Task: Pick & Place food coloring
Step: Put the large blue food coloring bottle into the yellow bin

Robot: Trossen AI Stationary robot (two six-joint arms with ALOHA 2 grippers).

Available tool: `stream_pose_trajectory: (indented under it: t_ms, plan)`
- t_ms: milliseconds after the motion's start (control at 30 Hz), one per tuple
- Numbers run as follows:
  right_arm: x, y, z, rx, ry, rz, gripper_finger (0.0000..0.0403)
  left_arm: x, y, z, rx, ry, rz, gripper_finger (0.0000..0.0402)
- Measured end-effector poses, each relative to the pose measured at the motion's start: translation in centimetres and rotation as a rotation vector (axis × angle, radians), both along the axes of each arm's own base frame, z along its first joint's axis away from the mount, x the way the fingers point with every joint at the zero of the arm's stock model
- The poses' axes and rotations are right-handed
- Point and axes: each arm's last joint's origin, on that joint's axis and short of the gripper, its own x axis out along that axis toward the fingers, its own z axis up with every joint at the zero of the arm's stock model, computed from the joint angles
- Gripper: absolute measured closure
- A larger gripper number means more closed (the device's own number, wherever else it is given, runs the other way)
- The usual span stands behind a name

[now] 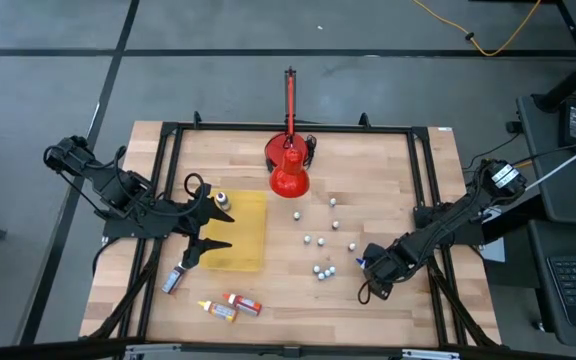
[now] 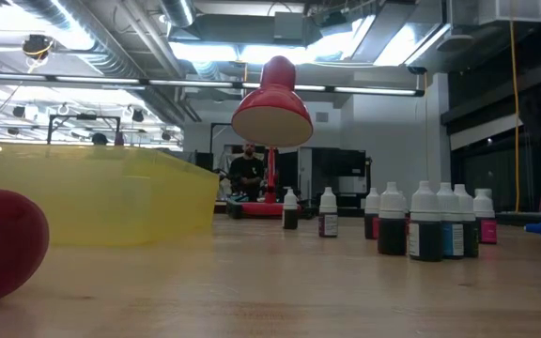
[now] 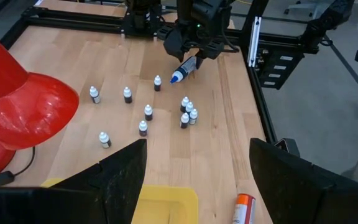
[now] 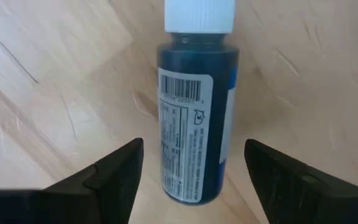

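A dark blue food coloring bottle (image 4: pixel 194 124) with a white cap (image 4: pixel 199 14) lies on its side on the wooden table. My right gripper (image 4: pixel 194 152) points down over it, open, one finger on each side of the bottle's bottom end with a thin gap to each. From the left wrist view the bottle (image 3: pixel 182 70) pokes out below that gripper (image 3: pixel 194 53). Near the front left lie a blue (image 1: pixel 175 278), an orange-yellow (image 1: pixel 218 310) and a red bottle (image 1: pixel 244 304). My left gripper (image 1: pixel 213 222) hangs open above the yellow tray (image 1: pixel 243 240).
Several small white-capped bottles (image 1: pixel 320 241) stand scattered mid-table, a tight group (image 2: pixel 435 221) among them. A red desk lamp (image 1: pixel 289 170) stands at the far middle. One bottle (image 1: pixel 221 200) sits at the tray's far edge. A person (image 2: pixel 245 171) is in the room behind.
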Motion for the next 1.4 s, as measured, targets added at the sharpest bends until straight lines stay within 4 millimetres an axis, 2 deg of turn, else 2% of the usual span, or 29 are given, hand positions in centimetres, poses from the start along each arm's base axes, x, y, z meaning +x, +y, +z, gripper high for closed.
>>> stream_pose_trajectory:
  t_ms: [100, 433, 633, 833, 1133, 1400]
  plan:
    - [0.0, 0.0, 0.0, 0.004, 0.004, 0.002, 0.0150, 0.0, 0.0, 0.0, 0.000, 0.000, 0.000, 0.0128]
    - [0.4, 0.5, -1.1, 0.038, 0.049, 0.011, 0.0263, 0.0, 0.0, 0.0, 0.000, 0.000, 0.000, 0.0128]
    - [1.1, 0.9, -0.3, 0.024, 0.001, -0.023, 0.0279, 0.0, 0.0, 0.0, 0.000, 0.000, 0.000, 0.0128]
    - [2.5, 1.6, 3.4, -0.038, -0.089, -0.043, 0.0281, 0.0, 0.0, 0.0, 0.000, 0.000, 0.000, 0.0128]
    - [4.8, 2.5, 10.4, -0.170, -0.307, -0.038, 0.0282, 0.0, 0.0, 0.0, 0.000, 0.000, 0.000, 0.0128]
    - [6.9, 1.9, 14.9, -0.267, -0.540, -0.081, 0.0283, 0.0, 0.0, 0.0, 0.000, 0.000, 0.000, 0.0128]
